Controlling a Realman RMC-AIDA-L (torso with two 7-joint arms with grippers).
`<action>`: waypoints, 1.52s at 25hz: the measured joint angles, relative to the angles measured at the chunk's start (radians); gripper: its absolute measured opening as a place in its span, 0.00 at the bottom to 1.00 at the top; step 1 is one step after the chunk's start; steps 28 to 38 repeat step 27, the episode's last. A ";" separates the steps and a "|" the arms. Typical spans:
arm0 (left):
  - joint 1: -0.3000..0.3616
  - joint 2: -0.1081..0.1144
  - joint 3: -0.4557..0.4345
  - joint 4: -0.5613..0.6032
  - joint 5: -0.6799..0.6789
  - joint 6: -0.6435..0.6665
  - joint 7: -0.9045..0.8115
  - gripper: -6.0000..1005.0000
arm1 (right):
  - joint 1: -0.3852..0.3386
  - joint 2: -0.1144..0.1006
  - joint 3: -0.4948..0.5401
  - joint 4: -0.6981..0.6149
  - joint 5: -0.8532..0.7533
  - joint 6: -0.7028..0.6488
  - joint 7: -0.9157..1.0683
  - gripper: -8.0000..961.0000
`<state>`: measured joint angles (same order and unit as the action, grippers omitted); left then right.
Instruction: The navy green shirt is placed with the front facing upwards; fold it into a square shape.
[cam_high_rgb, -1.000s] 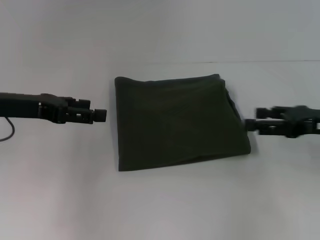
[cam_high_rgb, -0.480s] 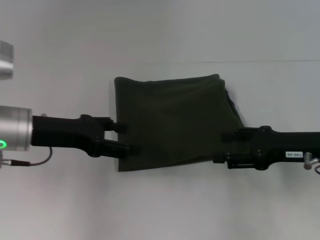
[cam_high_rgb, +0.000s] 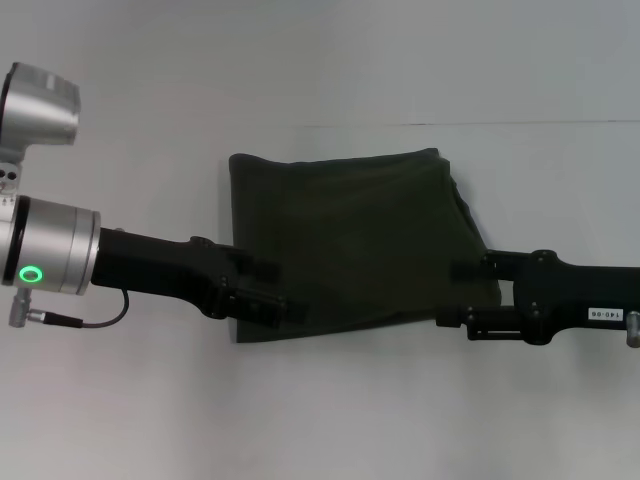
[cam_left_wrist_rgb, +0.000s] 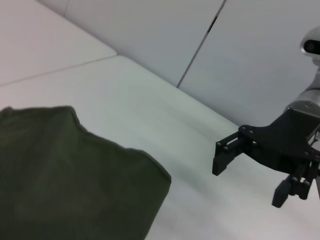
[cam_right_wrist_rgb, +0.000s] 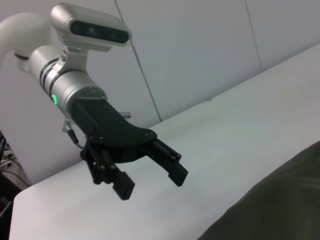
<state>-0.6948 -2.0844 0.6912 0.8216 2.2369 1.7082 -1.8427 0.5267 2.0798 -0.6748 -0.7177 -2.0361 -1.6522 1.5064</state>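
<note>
Both arms have pushed further in over the navy green shirt since 0.5 s ago: the left gripper now overlaps its near left corner, while the right gripper has eased slightly outward and sits over the near right corner. Each claw is spread, as the wrist views confirm, with the 2 fingers of each apart and nothing between them.

The shirt lies on the white table in the middle of the work area, already folded into a compact, roughly square packet, no lettering showing. Its long axis, only slightly the longer, runs left to right; the near edge slants, rising toward the right.

Coming in from opposite sides at the near corners probably means squaring that edge or taking 1 more fold away from the robot.
</note>
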 joint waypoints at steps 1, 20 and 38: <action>0.000 0.000 0.000 0.000 0.000 0.000 0.000 0.90 | 0.000 0.000 -0.004 0.001 0.000 -0.001 -0.001 0.86; 0.009 -0.003 0.004 0.023 -0.034 0.057 -0.001 0.90 | -0.010 -0.006 0.000 0.003 -0.011 -0.004 -0.013 0.86; 0.015 -0.003 0.005 0.029 -0.032 0.082 0.009 0.90 | -0.005 -0.006 0.000 0.003 -0.009 0.000 -0.010 0.86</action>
